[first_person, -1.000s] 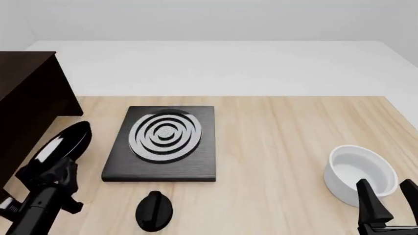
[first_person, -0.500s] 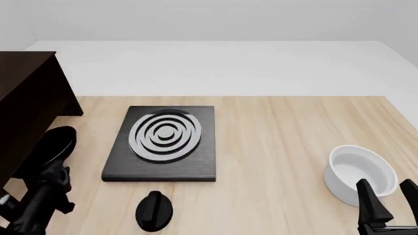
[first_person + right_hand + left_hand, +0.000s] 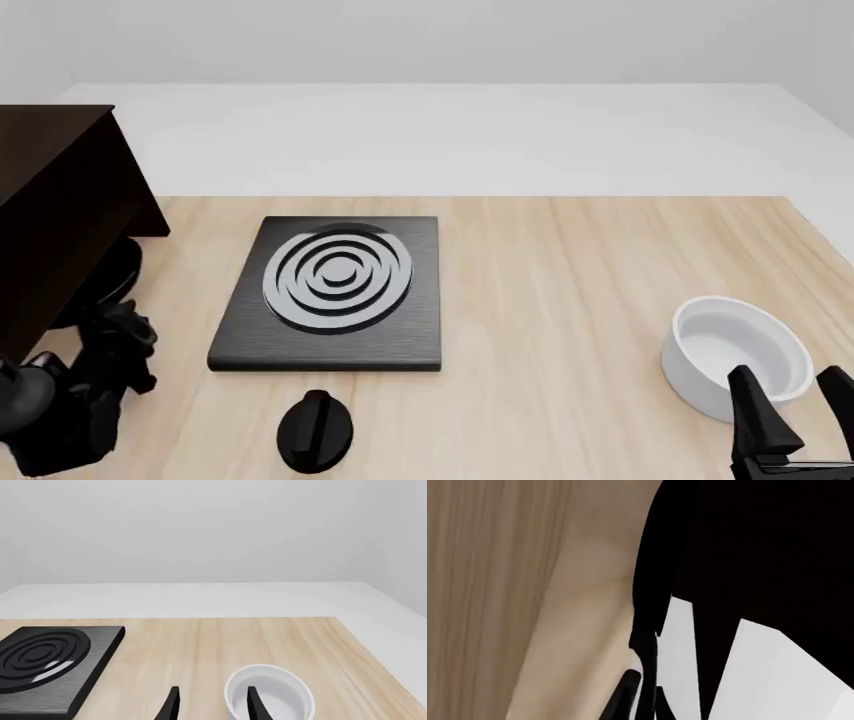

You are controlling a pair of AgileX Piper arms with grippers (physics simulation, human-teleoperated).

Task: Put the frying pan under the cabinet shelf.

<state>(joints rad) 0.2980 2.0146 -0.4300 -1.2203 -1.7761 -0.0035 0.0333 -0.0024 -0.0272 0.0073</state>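
Note:
The frying pan [image 3: 118,268] is a dark round shape low at the foot of the dark brown cabinet shelf [image 3: 60,190] on the left, partly in its shadow. My left gripper [image 3: 120,335] is shut on the pan's handle just in front of the cabinet. In the left wrist view the thin black handle [image 3: 644,650] runs between my fingertips [image 3: 624,700], with the cabinet [image 3: 760,550] dark beyond. My right gripper [image 3: 794,410] is open and empty at the near right, beside a white bowl [image 3: 734,350].
A black square stove plate [image 3: 334,290] with silver rings lies in the middle, and shows in the right wrist view [image 3: 47,660]. A small black knob-like object [image 3: 316,430] sits in front of it. The white bowl [image 3: 270,695] lies beside the right gripper's fingers [image 3: 170,705].
My left arm has moved left and back toward the cabinet, carrying the pan from a raised tilt beside the stove plate down to the cabinet's foot. The right arm has not moved.

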